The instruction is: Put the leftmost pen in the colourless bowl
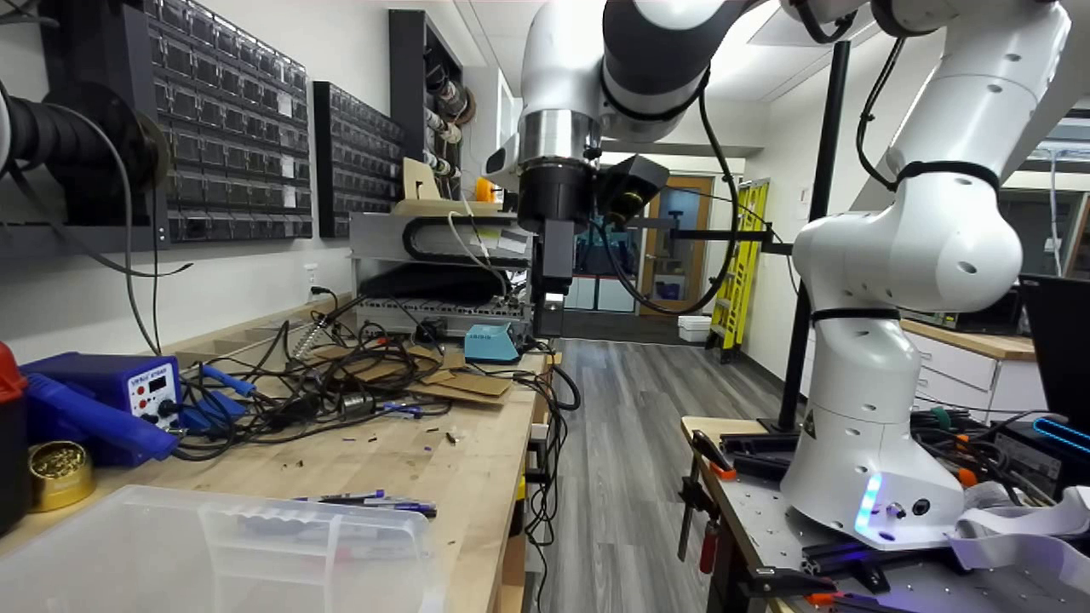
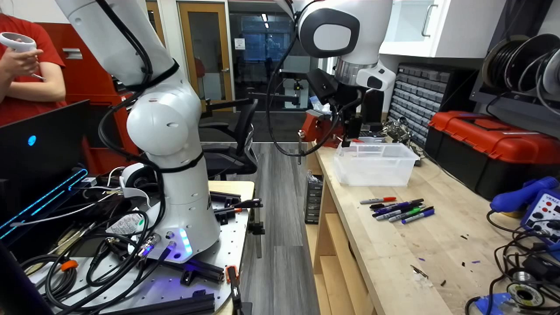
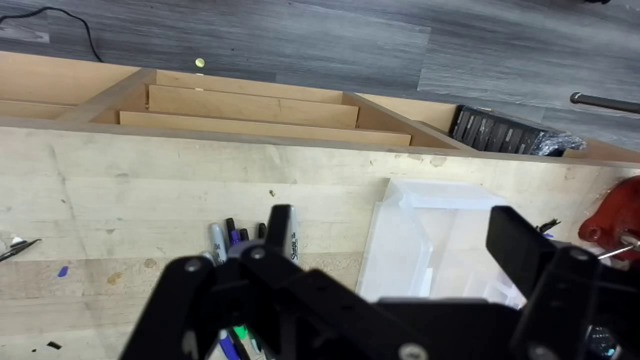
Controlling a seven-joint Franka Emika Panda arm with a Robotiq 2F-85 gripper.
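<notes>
In an exterior view, a red-shirted person (image 2: pixel 48 81) held a white controller (image 2: pixel 18 42) at the far left, beyond a dark laptop (image 2: pixel 39 144). Next rose the white arm (image 2: pixel 175 127), its far end reaching across to the bench (image 2: pixel 393 262). A red vise (image 2: pixel 311 127) sat at the bench's edge. Then came the gripper (image 3: pixel 392 227), pointing down; its jaws stood wide apart in the wrist view. The colourless bowl (image 2: pixel 374 170), a clear box-shaped container, stood on the bench; how squarely the gripper hung over it was hard to judge. On the near side of the container lay a bunch of pens (image 2: pixel 391 212). The leftmost pen (image 2: pixel 377 200), red-capped, was closest to the container, lying on the bench near it but apart. In the wrist view a jaw hid some of the pens. Farther right stood a red-lidded black toolbox (image 2: pixel 463 162), then a blue bench unit (image 2: pixel 552 210) with tangled cables around it.
</notes>
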